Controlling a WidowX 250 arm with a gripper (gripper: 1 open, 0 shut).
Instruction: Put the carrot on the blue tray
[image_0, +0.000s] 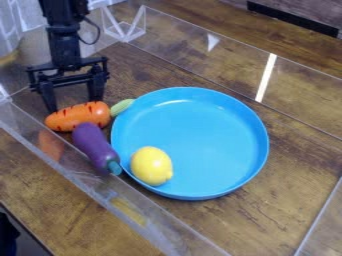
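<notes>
Single overhead-angled view of a wooden desk (201, 45). The gripper (70, 96) hung nearly vertical near the desk's left edge, toward the far left corner, jaws spread wide with nothing between them. Its two dark fingers (44, 92) straddled a gap directly above the carrot (75, 116); whether the fingertips touched the carrot could not be told from this angle.

The carrot lay on its side on the desk surface, outside the blue tray (201, 140), just beside the tray's left rim. Its pale green leafy tip (120, 106) pointed toward the rim and appeared to touch or nearly touch it.

A purple eggplant (94, 148) lay just in front of the carrot, touching or nearly touching it, its long axis running along the tray's left rim toward the near edge of the desk.

A yellow lemon (152, 165) sat inside the tray, against its near-left rim. The tray occupied the middle of the desk.
</notes>
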